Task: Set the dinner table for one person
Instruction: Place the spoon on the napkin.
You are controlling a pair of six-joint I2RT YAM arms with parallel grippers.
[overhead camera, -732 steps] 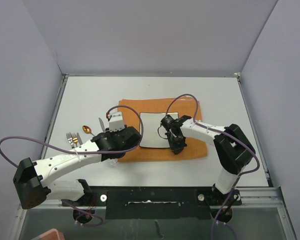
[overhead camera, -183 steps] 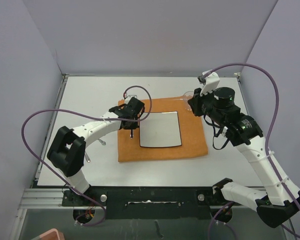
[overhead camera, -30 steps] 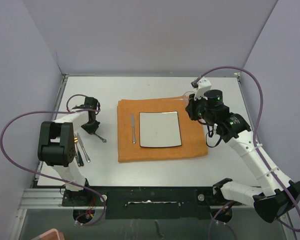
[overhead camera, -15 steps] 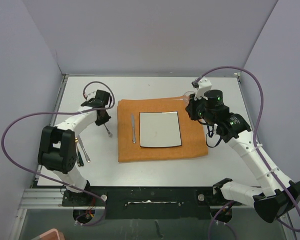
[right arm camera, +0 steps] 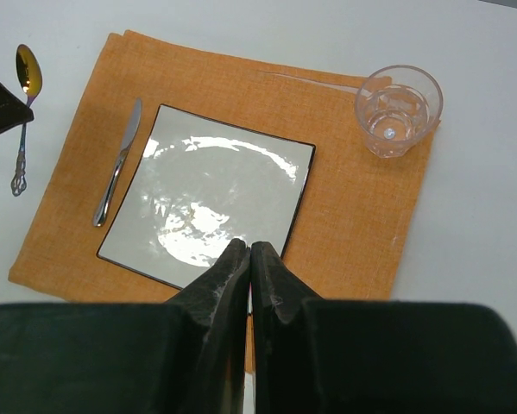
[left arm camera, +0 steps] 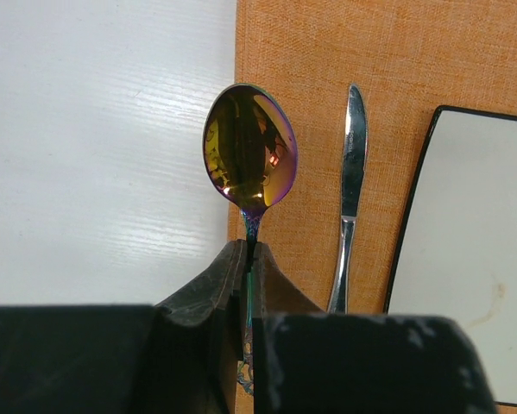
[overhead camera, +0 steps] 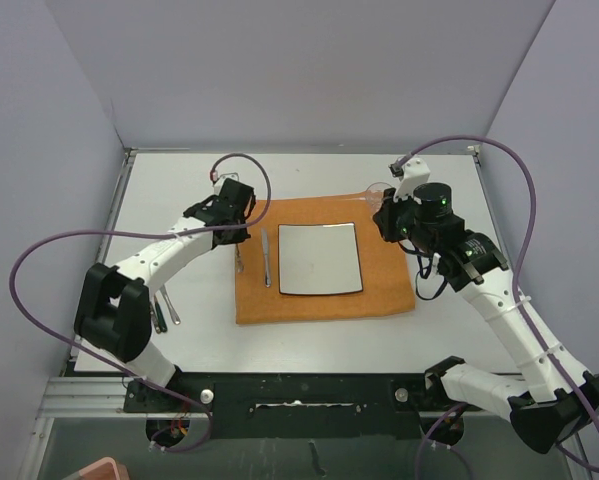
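On the white dinner table (overhead camera: 309,180) lies an orange mat (overhead camera: 384,285) with a square white plate (overhead camera: 319,258) on it. A silver knife (overhead camera: 267,258) rests on the mat just left of the plate. My left gripper (left arm camera: 250,247) is shut on the handle of an iridescent spoon (left arm camera: 249,147), whose bowl hangs over the mat's left edge, left of the knife (left arm camera: 351,181). A clear glass (right arm camera: 398,110) stands on the mat's far right corner. My right gripper (right arm camera: 250,248) is shut and empty, hovering above the mat's right side (right arm camera: 241,172).
Other cutlery (overhead camera: 164,305) lies on the table near its left edge, beside the left arm's base link. Purple cables loop over both arms. Grey walls enclose the table at the back and sides.
My left gripper has carried the spoon from the table's left side rightward to the mat's left edge. The right arm has lifted away from the plate.
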